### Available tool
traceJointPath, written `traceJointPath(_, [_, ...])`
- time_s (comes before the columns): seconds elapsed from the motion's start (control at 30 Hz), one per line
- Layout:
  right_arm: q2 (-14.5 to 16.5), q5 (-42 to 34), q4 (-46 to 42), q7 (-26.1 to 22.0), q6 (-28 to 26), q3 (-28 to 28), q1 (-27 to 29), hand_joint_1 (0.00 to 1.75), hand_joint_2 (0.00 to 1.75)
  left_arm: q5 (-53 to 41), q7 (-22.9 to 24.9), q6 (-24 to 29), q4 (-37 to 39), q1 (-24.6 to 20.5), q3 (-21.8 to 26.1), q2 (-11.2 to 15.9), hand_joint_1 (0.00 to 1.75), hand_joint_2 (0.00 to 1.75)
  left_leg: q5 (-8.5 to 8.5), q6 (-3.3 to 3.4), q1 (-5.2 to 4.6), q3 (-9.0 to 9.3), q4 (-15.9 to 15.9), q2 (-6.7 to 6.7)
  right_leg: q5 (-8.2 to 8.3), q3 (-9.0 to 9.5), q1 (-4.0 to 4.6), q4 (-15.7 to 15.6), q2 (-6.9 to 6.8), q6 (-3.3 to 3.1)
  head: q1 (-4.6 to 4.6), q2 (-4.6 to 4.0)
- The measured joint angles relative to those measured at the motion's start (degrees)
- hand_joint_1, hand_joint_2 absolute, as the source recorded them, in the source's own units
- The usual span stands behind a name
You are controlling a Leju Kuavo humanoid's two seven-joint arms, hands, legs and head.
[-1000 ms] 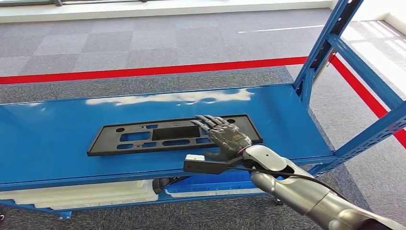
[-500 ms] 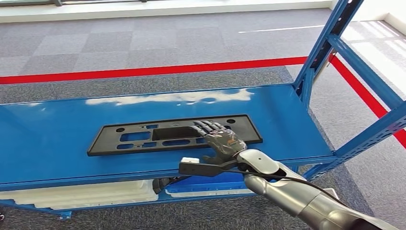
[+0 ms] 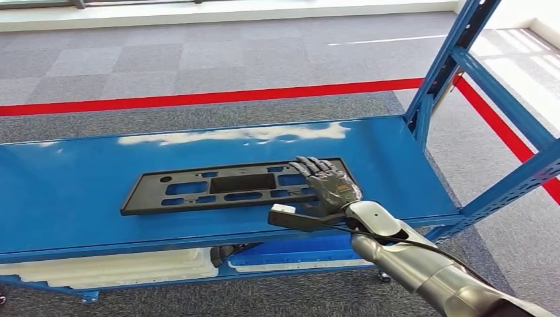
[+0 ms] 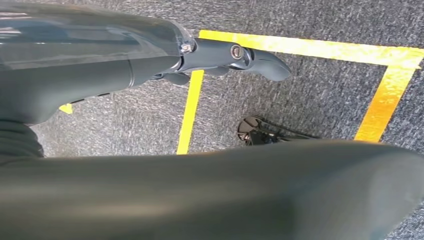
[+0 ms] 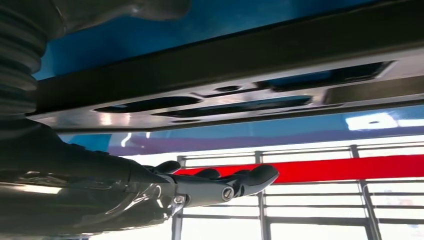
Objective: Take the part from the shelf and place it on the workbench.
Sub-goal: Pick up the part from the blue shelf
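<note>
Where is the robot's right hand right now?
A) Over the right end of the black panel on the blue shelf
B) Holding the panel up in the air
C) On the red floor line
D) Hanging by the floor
A: the right hand lies spread over the right end of the black panel, which lies flat on the blue shelf.
</note>
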Motion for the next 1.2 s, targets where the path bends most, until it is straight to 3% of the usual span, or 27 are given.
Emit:
traceJointPath(0.03, [-0.22,0.35,0.37,-0.29,-0.26,-0.5,-0.04,0.0,1.75,-0.05,0.0,-0.03,0.0,0.0,-0.01,0.0,0.0,0.0,0.0,0.0,0.0,0.01,0.0,0.0,0.0,0.01,0.0,0.0,0.0,0.0,0.0,0.0])
traceJointPath(0.17, [-1.22,0.62,1.67,-1.72,-0.22,-2.15,-0.4,1.75,1.75,-0.27,0.13,-0.03,0.0,0.0,-0.06,0.01,0.0,0.0,0.0,0.0,-0.01,0.07,0.0,0.0,0.0,0.08,-0.01,-0.03,-0.01,0.0,0.0,0.0])
traceJointPath(0.67, [-3.56,-4.31,4.63,-8.12,4.24,-4.84,-3.08,1.75,1.75,-0.37,0.21,-0.06,0.0,-0.03,-0.92,0.02,0.0,0.0,0.0,0.0,-0.01,0.24,0.0,0.0,0.0,0.27,-0.01,-0.06,-0.02,0.0,0.0,0.0])
traceJointPath(1.0, [-4.84,-7.65,2.42,-9.21,-0.13,-7.23,-1.02,1.75,1.75,-1.18,-1.81,-0.1,0.0,0.03,-1.11,0.02,0.0,0.0,-0.01,0.0,-0.01,0.45,0.0,0.0,0.0,0.54,-0.01,-0.16,-0.05,0.01,0.0,0.0])
traceJointPath(1.13, [-6.28,-12.83,-3.4,-11.11,-1.23,-10.77,3.26,1.75,1.75,-2.49,-5.21,-0.8,0.0,0.19,-2.07,0.02,0.0,1.75,-0.03,0.0,-0.01,0.41,0.0,-0.01,0.0,0.53,-0.01,-0.18,-0.06,0.01,0.0,0.0])
traceJointPath(1.2, [-7.04,-16.52,-7.6,-12.27,-1.12,-13.48,5.65,1.75,1.75,-2.84,-6.6,-1.21,0.0,0.31,-2.56,0.02,0.0,1.75,-0.04,0.0,-0.02,0.35,0.0,-0.01,0.0,0.48,-0.01,-0.18,-0.06,0.01,0.0,0.0])
